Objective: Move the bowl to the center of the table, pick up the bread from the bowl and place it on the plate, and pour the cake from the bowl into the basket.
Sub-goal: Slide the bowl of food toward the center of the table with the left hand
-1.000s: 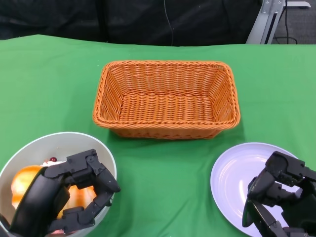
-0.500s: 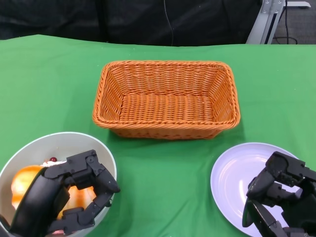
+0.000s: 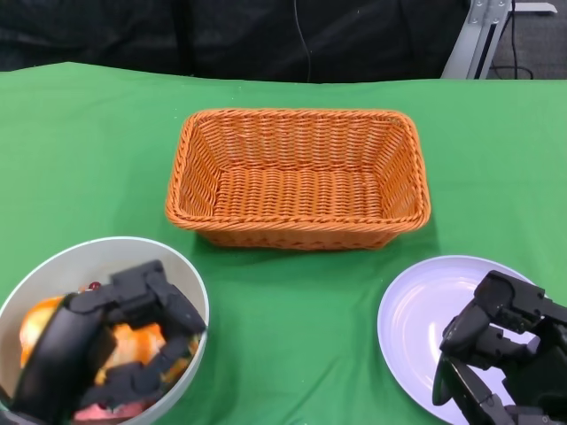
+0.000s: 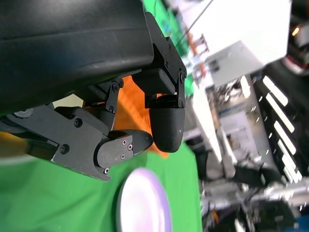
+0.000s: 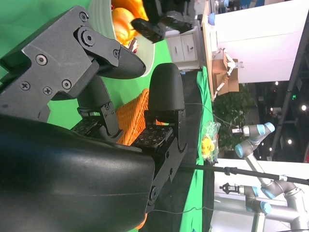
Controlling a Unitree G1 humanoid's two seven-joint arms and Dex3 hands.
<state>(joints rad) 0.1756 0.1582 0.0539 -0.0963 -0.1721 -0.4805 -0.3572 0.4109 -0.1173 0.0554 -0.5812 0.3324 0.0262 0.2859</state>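
Note:
A pale bowl (image 3: 106, 243) sits at the table's near left corner, with an orange bread roll (image 3: 40, 323) and a cherry-topped cake (image 3: 93, 288) inside. My left hand (image 3: 106, 350) hovers over the bowl's right side, fingers apart and curved above the food; whether they touch the rim I cannot tell. In the left wrist view that hand (image 4: 96, 72) has nothing between its fingers. My right hand (image 3: 500, 350) hangs over the white plate (image 3: 416, 310) at the near right, fingers loosely curved and holding nothing. The right wrist view shows the bowl (image 5: 147, 53) beyond the right hand (image 5: 96, 96).
An empty orange wicker basket (image 3: 297, 177) stands at the middle of the green table, beyond both hands. A strip of bare cloth (image 3: 292, 336) lies between bowl and plate. Dark background and a metal frame (image 3: 478, 35) lie past the far edge.
My left hand has shifted slightly left and inward over the bowl, uncovering a little more of the food. The right hand, plate and basket have not moved.

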